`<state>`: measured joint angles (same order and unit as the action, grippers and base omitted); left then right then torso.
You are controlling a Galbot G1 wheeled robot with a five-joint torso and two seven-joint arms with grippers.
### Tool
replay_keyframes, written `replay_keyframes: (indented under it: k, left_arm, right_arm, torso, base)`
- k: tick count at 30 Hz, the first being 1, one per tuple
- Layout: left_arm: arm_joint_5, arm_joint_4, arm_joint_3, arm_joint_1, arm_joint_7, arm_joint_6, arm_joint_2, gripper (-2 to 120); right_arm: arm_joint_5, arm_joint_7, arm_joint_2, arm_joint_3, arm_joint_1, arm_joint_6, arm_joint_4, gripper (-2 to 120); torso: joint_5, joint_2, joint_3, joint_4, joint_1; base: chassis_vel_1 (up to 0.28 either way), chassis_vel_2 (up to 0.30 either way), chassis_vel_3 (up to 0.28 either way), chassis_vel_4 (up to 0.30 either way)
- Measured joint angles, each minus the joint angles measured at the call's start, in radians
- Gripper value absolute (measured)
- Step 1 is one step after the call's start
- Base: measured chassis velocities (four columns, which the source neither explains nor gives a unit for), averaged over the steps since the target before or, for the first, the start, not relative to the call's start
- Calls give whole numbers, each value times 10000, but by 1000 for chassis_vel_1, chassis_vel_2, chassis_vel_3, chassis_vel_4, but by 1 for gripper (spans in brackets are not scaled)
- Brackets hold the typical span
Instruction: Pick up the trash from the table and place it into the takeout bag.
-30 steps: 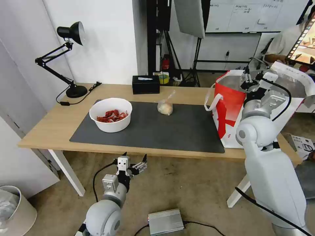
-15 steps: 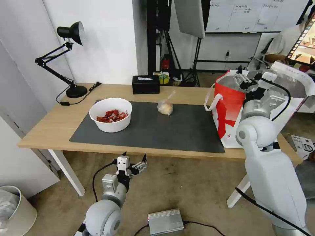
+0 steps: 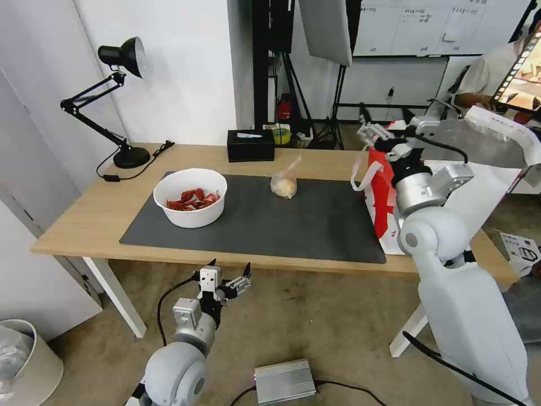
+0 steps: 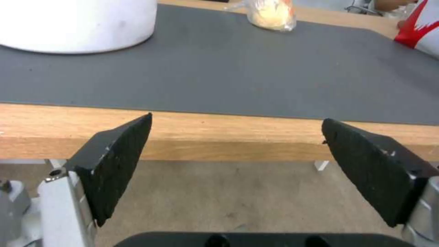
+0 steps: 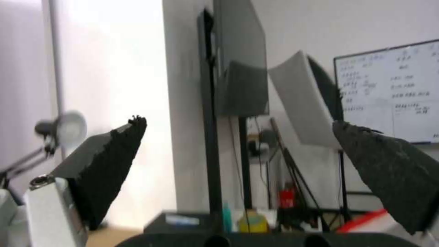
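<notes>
The small knotted clear bag [image 3: 284, 181] was seen lying on the dark mat [image 3: 265, 220] near the worktop's [image 3: 79, 220] far edge, the white bowl of crayfish shells [image 3: 190, 197] well to its left, the takeout bag [image 3: 389, 192] to its right. The right pincer [image 3: 376, 132], wide open and empty, was held above the tote's near rim, the knotted bag lying leftward and below it. The left pincer [image 3: 230, 276], likewise open and empty, was parked in front of the worktop's front edge; its wrist view alone showed that edge close up.

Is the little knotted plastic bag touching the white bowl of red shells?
Apart. In the head view the knotted bag lies well away from the bowl, with bare dark mat between them.
</notes>
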<state>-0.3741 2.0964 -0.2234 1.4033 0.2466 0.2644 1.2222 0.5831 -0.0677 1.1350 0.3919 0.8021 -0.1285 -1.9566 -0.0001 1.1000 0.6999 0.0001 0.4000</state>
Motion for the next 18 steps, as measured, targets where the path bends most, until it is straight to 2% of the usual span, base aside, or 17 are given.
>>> replay_keyframes:
  k: [3,9,18]
  left_arm:
    - [0,37,-10,26,0,0,6,100]
    - [-13,54,-124,82,-3,-31,-101,100]
    - [-46,33,-114,67,-7,-125,-98,100]
  right_arm:
    - [-229,103,-71,75,258,-137,-94,100]
    - [-587,255,-538,721,1801,-1069,-1222,100]
    - [-827,177,-921,1074,3583,-1599,-2043,100]
  torso:
    - [1,-1,0,0,0]
    - [1,0,0,-3,0]
    - [1,0,0,-1,-1]
  base:
    - [0,0,0,0]
    - [0,0,0,0]
    - [0,0,0,0]
